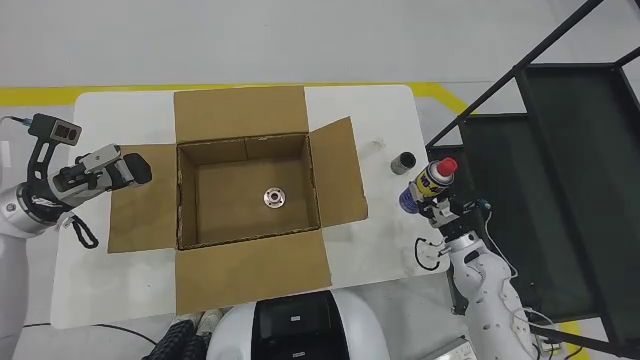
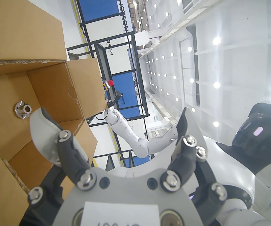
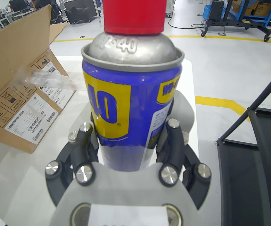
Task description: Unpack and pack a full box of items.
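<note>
Over the table, from above: cardboard box (image 1: 230, 215) sits mid-table, all four flaps folded outward. One metal flange (image 1: 272, 197) lies on the box floor, roughly centre. Left gripper (image 1: 138, 168) hangs above the left flap, just left of the box wall, fingers parted with nothing between them. Right gripper (image 1: 440, 203) is at the right edge of the white table (image 1: 380, 250), clamped on a blue-and-yellow spray can (image 1: 432, 180) with a red cap. The can is outside the box, well right of the right flap. Cannot tell whether its base touches the table. Small dark cylinder (image 1: 402, 163) stands on the table just left of the can, slightly farther away. Black rack (image 1: 560, 180) stands right of the table.

Left wrist camera: left gripper (image 2: 111, 116) has its fingers (image 2: 41, 123) spread wide and empty. Box (image 2: 55, 88) interior is in sight, with the flange (image 2: 22, 109) on the floor. Across the box, the can's red cap (image 2: 110, 82) shows beside the other arm.

Right wrist camera: right gripper (image 3: 133, 128) is closed on the lower body of the spray can (image 3: 130, 90), fingers (image 3: 173, 130) pressed against both sides. Box (image 3: 15, 71) stands to the left on the table (image 3: 13, 165), labels on its side wall. Rack (image 3: 255, 154) is on the right.
</note>
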You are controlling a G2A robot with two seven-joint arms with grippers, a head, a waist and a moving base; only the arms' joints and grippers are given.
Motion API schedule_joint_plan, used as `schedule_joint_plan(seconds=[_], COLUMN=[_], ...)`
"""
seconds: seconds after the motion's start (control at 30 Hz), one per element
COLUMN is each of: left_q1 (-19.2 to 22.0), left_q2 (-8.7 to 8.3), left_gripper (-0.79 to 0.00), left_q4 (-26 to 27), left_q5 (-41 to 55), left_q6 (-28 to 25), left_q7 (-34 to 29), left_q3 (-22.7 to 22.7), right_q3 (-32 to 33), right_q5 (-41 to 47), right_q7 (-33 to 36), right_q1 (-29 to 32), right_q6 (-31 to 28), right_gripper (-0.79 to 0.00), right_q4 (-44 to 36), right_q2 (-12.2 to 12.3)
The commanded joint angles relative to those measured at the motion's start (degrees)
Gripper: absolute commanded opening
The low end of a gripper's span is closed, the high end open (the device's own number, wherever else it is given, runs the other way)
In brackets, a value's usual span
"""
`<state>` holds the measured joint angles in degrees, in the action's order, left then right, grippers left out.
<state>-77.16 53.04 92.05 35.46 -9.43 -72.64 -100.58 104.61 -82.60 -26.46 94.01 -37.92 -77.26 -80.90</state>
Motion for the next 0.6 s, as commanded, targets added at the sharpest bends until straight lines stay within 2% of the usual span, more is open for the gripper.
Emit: schedule_joint_plan(seconds=[0.0,0.33,0.57], left_q1=[0.0,0.0,0.0], left_q2=[0.00,0.00,0.00], left_gripper=[0.000,0.000,0.000], left_q4=[0.0,0.0,0.0], left_q5=[0.0,0.0,0.0], left_q6=[0.0,0.0,0.0], left_q7=[0.0,0.0,0.0], left_q3=[0.0,0.0,0.0], right_q3=[0.0,-0.3,-3.5], right_q5=[0.1,1.4,2.6], right_q7=[0.0,1.7,-0.6], right_q1=[0.0,-0.5,-4.7], right_q6=[0.0,0.4,4.9], right_gripper=[-0.785,-0.785,-0.785], right_q4=[0.0,0.6,9.2], right_q2=[0.0,0.1,-0.1])
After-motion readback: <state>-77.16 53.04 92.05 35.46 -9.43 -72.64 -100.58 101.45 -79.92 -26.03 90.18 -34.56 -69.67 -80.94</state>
